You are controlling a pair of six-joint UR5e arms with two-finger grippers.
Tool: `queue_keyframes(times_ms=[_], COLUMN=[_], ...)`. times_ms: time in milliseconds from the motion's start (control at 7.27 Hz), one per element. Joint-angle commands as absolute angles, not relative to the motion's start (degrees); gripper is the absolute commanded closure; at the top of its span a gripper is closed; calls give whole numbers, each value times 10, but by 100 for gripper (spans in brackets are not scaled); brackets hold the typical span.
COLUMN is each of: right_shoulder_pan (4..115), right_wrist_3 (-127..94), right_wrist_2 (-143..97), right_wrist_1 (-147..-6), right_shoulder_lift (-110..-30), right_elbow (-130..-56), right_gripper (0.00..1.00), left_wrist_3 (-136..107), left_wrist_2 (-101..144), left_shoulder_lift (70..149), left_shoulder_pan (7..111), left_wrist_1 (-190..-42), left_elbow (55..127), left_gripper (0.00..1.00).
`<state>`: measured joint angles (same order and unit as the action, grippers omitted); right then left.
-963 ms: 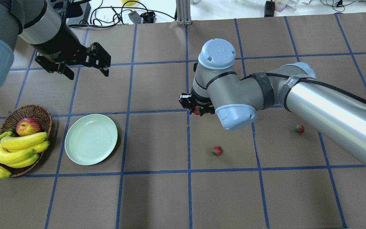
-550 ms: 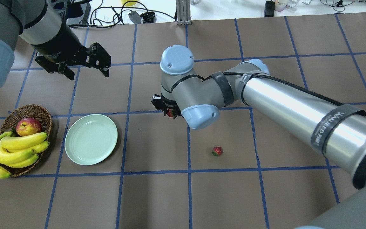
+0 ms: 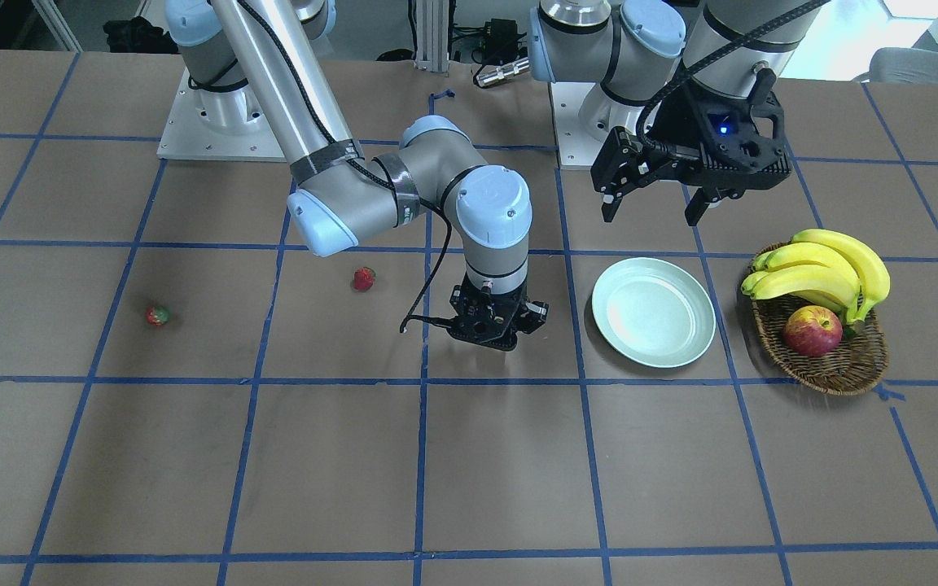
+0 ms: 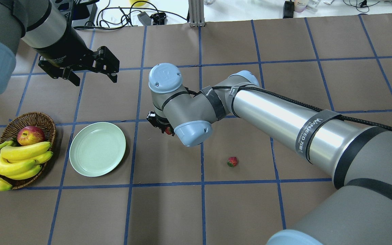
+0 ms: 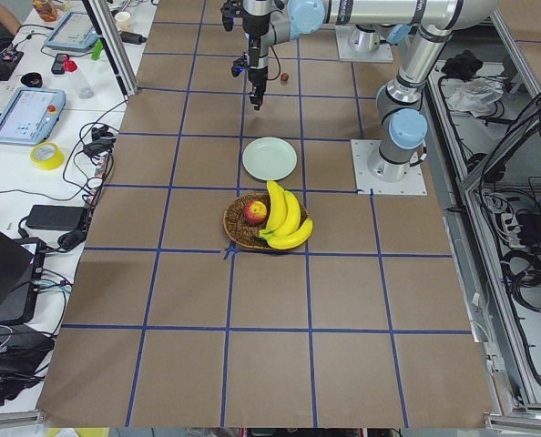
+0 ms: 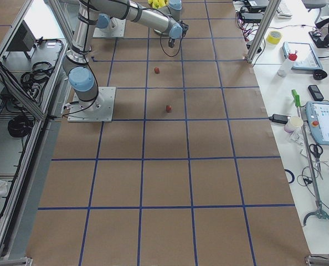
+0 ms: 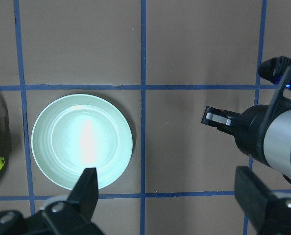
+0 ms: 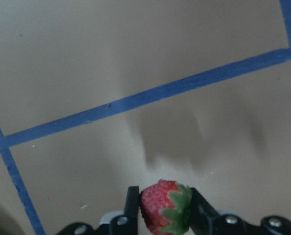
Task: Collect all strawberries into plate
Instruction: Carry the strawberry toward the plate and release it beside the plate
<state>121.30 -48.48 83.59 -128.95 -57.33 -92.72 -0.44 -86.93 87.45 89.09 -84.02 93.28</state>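
Observation:
A small red strawberry (image 8: 164,205) with a green cap sits between the fingers of my right gripper (image 4: 163,126), which is shut on it above the table, a short way right of the pale mint plate (image 4: 97,149). The plate (image 3: 653,312) holds nothing. Two more strawberries lie on the brown paper, one (image 3: 364,278) nearer my right arm's elbow and one (image 3: 157,315) farther out. In the overhead view only one loose strawberry (image 4: 232,161) shows; my right arm covers the other. My left gripper (image 4: 90,74) hangs open and holds nothing, above the table behind the plate.
A brown wicker basket (image 4: 32,115) with bananas (image 4: 15,160) and a red-yellow apple (image 4: 30,135) stands just left of the plate. My right arm stretches low across the table's middle. Blue tape lines grid the brown paper.
My right gripper has carried the strawberry leftward across the table toward the plate. The left arm has not moved.

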Motion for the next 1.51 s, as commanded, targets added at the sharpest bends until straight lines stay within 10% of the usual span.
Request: queue_keyframes(times_ms=[0,825,1100,1375], right_shoulder_pan=[1218,1220,1220,1203], right_wrist_3=[-483,-487,-488,-474], right_wrist_2=[835,828,831,838], right_wrist_1=[-1291,-1310,-1305,-1256], right_shoulder_lift=[-570,-574,-587,-663], right_elbow=[-937,-953,-961,-962], right_gripper=[82,64,0,0], left_wrist_3=[-4,-4,-4,-4], left_wrist_2=[-869,-879,-878,-878], left_shoulder_lift=[875,872,871,871], left_shoulder_pan=[891,889,890,891], left_wrist_1=[-840,-841,-843,-850], left_elbow=[933,939,936,933], left_gripper=[0,0,0,0])
